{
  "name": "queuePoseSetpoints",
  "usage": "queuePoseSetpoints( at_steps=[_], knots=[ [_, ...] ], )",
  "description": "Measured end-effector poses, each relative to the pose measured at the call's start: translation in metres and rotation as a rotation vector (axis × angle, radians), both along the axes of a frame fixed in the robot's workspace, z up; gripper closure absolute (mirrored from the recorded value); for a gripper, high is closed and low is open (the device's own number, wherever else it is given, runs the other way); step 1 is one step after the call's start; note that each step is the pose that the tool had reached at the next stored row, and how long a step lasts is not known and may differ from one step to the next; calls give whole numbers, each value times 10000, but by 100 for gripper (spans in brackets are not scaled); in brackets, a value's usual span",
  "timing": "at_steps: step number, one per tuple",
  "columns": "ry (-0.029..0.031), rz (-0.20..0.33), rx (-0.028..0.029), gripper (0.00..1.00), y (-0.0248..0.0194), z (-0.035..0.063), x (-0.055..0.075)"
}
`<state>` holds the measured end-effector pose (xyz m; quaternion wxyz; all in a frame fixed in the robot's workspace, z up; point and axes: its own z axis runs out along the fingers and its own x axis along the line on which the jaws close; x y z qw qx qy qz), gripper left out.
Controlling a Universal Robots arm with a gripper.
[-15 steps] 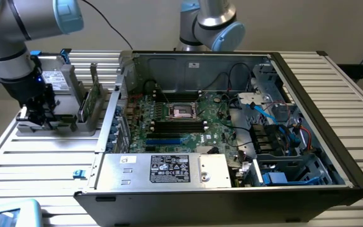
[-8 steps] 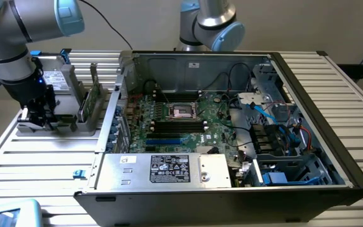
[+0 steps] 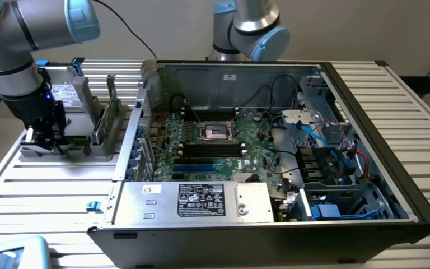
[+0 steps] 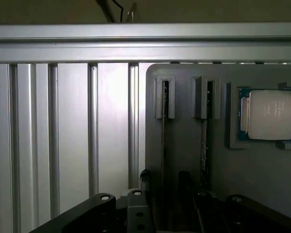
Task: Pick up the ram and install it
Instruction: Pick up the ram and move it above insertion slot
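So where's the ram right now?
The ram stands on edge in a slot of the grey holder, on the exterior view's left of the case, right under the open gripper.

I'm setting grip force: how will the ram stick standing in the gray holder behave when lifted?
Likely stiff and light: the ram is a thin board seen edge-on. Probably prone to tilt if gripped off-centre, since it stands upright in narrow holder slots. Thinness suggests fragility; the open fingers astride it should probably squeeze gently.
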<state>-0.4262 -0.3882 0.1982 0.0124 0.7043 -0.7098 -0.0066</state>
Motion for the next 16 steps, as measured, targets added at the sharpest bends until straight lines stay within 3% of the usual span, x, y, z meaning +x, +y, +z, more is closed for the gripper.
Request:
queuePoseSetpoints(
  at_steps=[11, 13, 14, 16],
  knots=[
    [0, 0, 0, 65, 0, 0, 8],
    [1, -1, 0, 78, -1, 1, 8],
    [2, 0, -1, 78, -2, 2, 8],
    [1, 0, 0, 87, -5, 3, 7]
  ],
)
